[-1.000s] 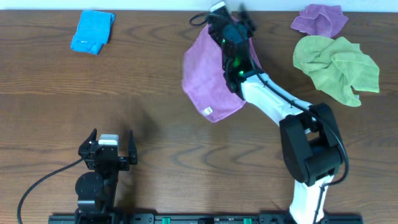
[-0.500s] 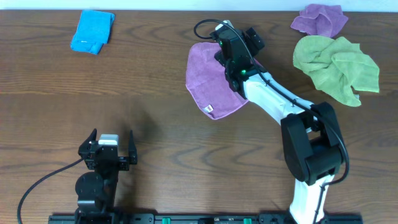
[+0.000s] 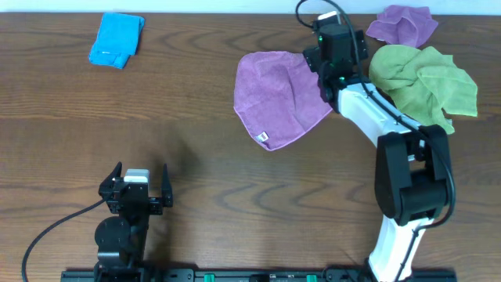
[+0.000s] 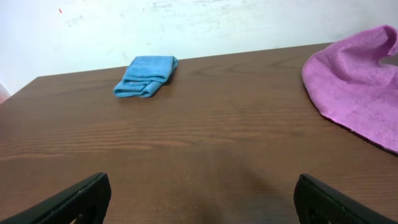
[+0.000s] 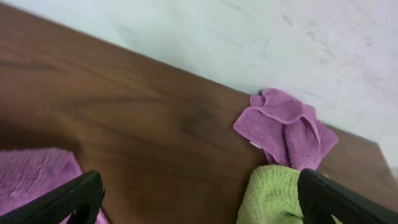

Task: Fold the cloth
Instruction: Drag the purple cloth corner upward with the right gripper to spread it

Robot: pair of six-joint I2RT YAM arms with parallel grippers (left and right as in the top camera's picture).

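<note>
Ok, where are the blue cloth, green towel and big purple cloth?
blue cloth (image 3: pixel 117 39): overhead view, its middle.
green towel (image 3: pixel 425 83): overhead view, its middle.
big purple cloth (image 3: pixel 274 94): overhead view, flat centre.

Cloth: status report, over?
Left gripper open, empty. Right gripper open, empty, beside cloth. Cloth spread flat, unfolded. Green towel close by, clear of cloth.

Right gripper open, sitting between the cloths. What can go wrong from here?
1. The open right gripper hangs close to the green towel and bunched purple cloth; the next grab might snag one of them.
2. The cloth lies slightly rumpled, its right edge hidden by the arm, so a fold may come out crooked.
</note>
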